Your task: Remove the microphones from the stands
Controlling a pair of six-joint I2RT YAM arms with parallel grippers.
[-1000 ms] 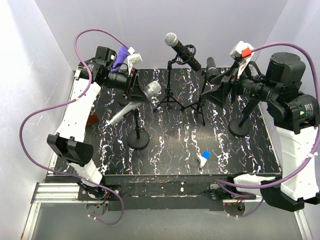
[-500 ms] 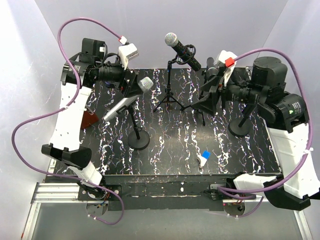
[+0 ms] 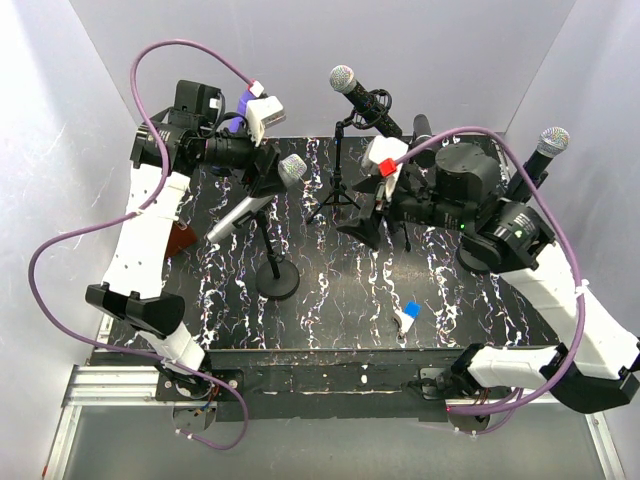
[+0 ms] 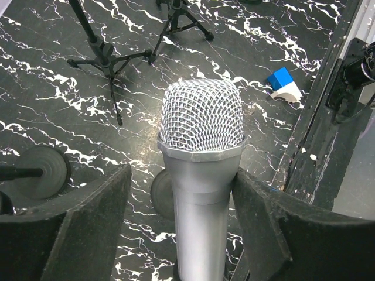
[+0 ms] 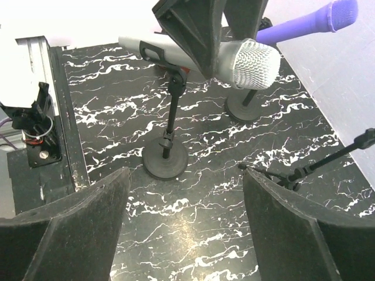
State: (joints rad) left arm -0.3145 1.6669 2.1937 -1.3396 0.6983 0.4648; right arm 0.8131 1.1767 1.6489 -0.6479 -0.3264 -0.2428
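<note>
Little of the task is done. On the table [image 3: 330, 300], the round-footed stand [image 3: 277, 272] stands upright left of centre. The silver mic [image 3: 250, 207] lies tilted across its top, with the head up toward the back and the tail down toward the left. This looks to be the mic meant, since it is the one a pincer is on.

The left pincer [image 4: 183, 175] is placed for the grab. Its jaws are partly open and straddle the mic just below the mesh head. One pad looks to touch the body and the other shows a gap, so I judge that it is not clamped and holds nothing. The right pincer [image 5: 186, 175] hangs over the middle of the table, spread wide and empty. It faces the stand and is well apart from it.

The right wrist view shows the mic seated in the clip [image 5: 176, 75], so the removal itself is not yet done. As I read it, the left jaws must close on the mic and draw it out of the clip. The mic must then be carried clear without toppling the stand.
</note>
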